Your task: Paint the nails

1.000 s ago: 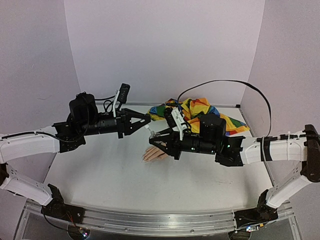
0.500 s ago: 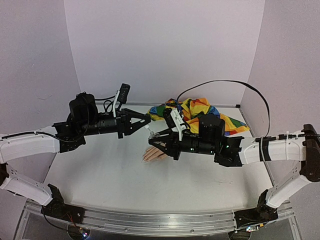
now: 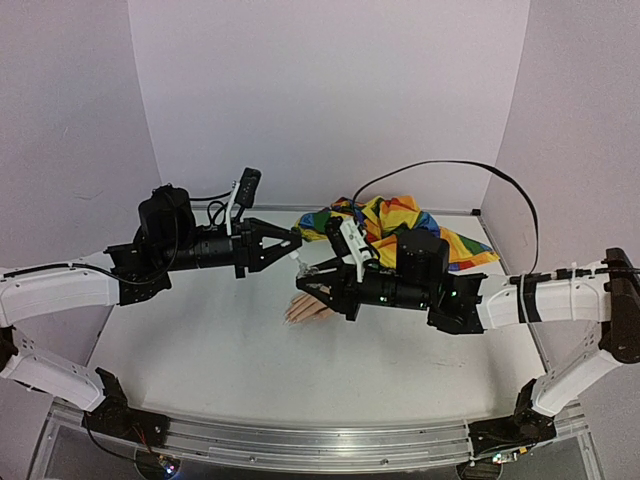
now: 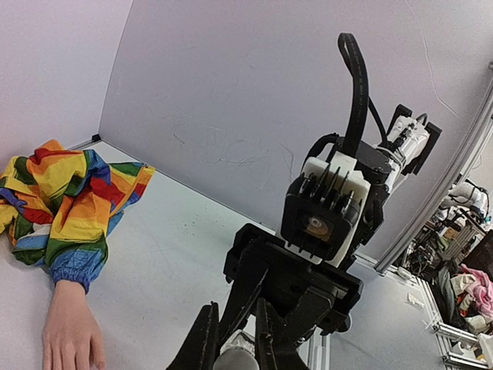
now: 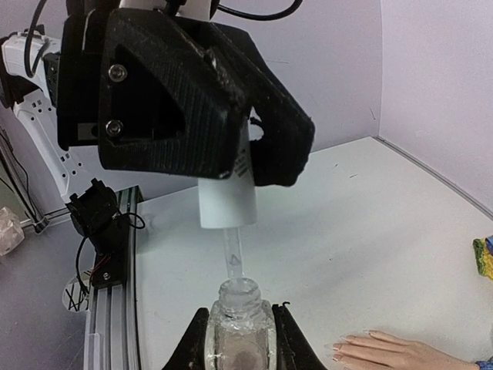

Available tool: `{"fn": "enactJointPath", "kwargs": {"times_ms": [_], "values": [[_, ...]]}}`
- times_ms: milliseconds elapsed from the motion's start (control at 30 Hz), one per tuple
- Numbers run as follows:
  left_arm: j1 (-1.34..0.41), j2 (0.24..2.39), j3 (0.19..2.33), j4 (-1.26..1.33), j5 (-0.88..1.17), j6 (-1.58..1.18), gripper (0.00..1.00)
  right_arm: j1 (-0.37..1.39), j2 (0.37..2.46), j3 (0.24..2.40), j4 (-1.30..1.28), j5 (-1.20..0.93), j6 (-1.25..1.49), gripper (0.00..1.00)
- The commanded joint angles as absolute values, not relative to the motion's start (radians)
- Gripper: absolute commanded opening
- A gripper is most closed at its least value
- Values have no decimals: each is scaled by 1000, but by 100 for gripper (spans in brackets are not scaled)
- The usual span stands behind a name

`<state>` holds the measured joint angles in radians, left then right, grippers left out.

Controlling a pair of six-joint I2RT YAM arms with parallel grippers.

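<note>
The peach mannequin hand point(image 3: 308, 310) lies palm down on the table, with its rainbow patchwork sleeve point(image 3: 400, 225) behind it. Its nails point(image 5: 340, 348) are tiny, at the fingertips. My right gripper point(image 5: 239, 339) is shut on a small clear bottle point(image 5: 239, 327) and holds it upright above the table, left of the hand point(image 5: 393, 353). My left gripper point(image 4: 235, 339) is shut on the white cap point(image 5: 226, 196). The clear brush stem point(image 5: 232, 258) under the cap reaches down into the bottle's neck. In the top view the two grippers point(image 3: 297, 240) point(image 3: 305, 275) meet above the fingertips.
The rainbow sleeve point(image 4: 62, 193) bunches up at the back right near the wall corner. A black cable point(image 3: 450, 170) arcs over the right arm. Walls close the table on three sides, and an aluminium rail point(image 3: 300, 440) runs along the near edge.
The right arm has crept slightly to the left. Nothing else has visibly changed.
</note>
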<state>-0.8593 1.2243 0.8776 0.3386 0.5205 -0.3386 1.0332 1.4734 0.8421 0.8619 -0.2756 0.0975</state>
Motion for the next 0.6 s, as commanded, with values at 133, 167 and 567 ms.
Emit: {"fn": "enactJointPath", "kwargs": {"times_ms": [133, 167, 567], "values": [[-863, 1216, 894, 359, 539, -339, 0, 1040, 1468, 885, 956, -274, 94, 0], [-864, 1219, 895, 359, 541, -339, 0, 1040, 1468, 886, 957, -274, 94, 0], [-867, 1250, 902, 353, 557, -342, 0, 1043, 1478, 906, 962, -281, 91, 0]]}}
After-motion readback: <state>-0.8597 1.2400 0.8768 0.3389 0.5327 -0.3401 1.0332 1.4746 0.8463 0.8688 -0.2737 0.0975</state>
